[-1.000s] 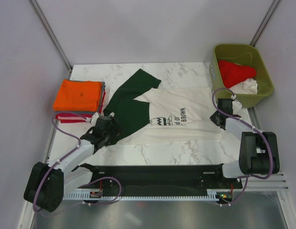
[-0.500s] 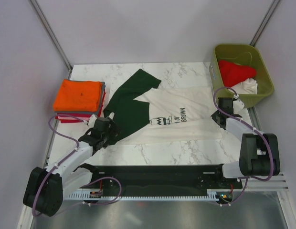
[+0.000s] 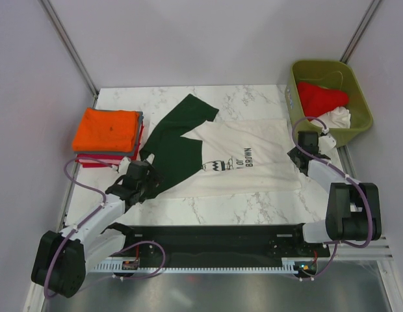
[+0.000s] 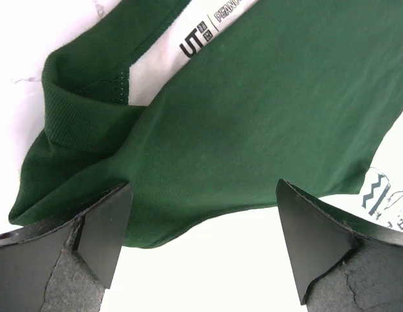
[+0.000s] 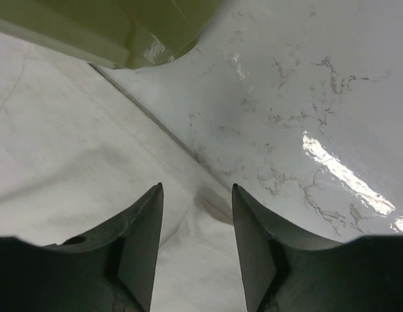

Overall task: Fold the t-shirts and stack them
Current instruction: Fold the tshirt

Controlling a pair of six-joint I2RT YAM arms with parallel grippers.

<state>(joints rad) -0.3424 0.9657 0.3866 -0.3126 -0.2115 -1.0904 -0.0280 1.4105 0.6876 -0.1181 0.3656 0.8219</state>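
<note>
Low over green sleeve (image 4: 253, 117), L fingers (image 4: 104, 227) spread; R fingers (image 5: 140, 240) spread at hem (image 5: 123, 130).

Cream tee (image 3: 253, 162) with dark green sleeves, orange tee (image 3: 107, 129), olive bin (image 3: 357, 123)

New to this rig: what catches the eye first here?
A cream t-shirt with dark green sleeves lies spread at centre, left gripper open over a sleeve, right gripper at its hem. A folded orange t-shirt tops the left stack; an olive-green plastic bin, far right, holds red cloth and white cloth.
</note>
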